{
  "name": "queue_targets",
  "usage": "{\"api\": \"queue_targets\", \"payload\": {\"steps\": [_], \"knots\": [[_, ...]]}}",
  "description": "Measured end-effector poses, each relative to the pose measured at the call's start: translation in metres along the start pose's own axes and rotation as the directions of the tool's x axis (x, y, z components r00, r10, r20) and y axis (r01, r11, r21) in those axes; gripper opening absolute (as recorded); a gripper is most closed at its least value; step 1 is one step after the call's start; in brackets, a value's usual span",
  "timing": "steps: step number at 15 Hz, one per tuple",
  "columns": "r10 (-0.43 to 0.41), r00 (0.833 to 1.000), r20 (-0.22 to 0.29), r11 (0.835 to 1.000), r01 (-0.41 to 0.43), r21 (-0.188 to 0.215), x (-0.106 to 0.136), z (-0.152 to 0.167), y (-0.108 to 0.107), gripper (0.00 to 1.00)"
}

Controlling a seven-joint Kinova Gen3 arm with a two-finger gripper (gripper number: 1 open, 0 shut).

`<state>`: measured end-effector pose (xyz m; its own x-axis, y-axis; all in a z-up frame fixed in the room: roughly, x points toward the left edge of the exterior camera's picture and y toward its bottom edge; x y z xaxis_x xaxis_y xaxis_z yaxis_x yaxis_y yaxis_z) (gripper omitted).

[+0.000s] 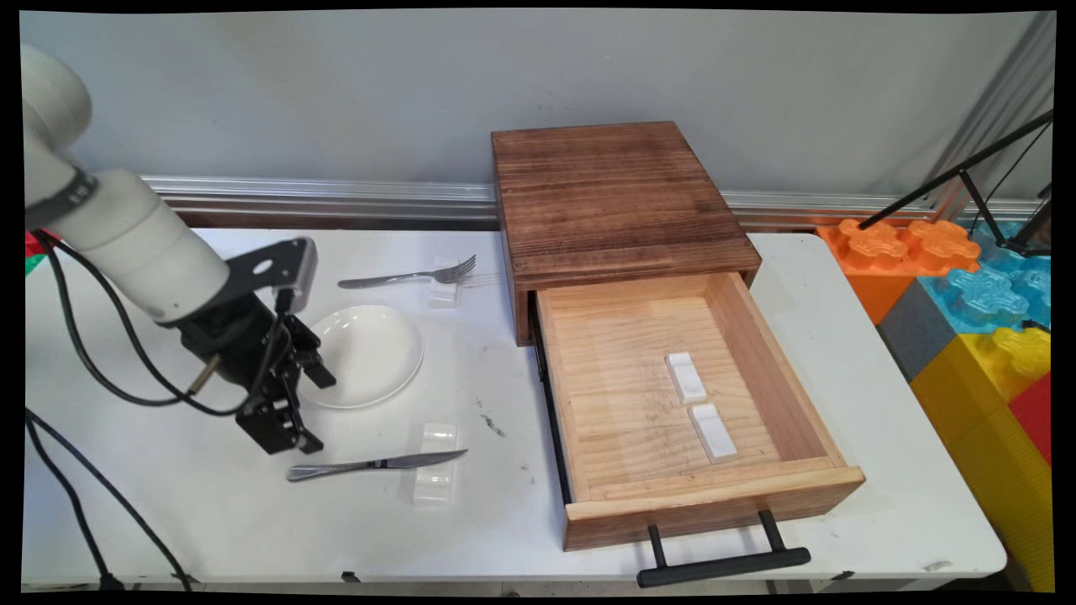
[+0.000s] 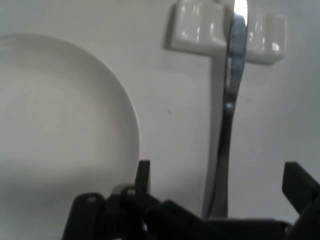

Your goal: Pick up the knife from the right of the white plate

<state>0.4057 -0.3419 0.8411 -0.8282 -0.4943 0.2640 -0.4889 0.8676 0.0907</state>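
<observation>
**Low over the bench, a hand straddles a knife**

Poised above the white bench (image 1: 210,504), the black hand (image 2: 216,180) hangs with its fingers (image 2: 143,175) spread wide and gripping nothing, the handle of a steel knife (image 1: 370,465) between them. The knife lies across a white rest (image 1: 435,475), just beside a white plate (image 1: 367,354). Farther back a fork (image 1: 412,275) sits on another rest. To the right, a wooden drawer (image 1: 820,491) stands open.
</observation>
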Motion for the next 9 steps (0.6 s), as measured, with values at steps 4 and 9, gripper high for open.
{"api": "queue_targets", "payload": {"steps": [4, 9], "knots": [[0.003, 1.000, 0.005, 1.000, -0.003, -0.004, 0.005, 0.018, 0.011, 1.00], [0.014, 1.000, 0.000, 1.000, -0.014, -0.002, 0.007, 0.037, 0.019, 1.00]]}}
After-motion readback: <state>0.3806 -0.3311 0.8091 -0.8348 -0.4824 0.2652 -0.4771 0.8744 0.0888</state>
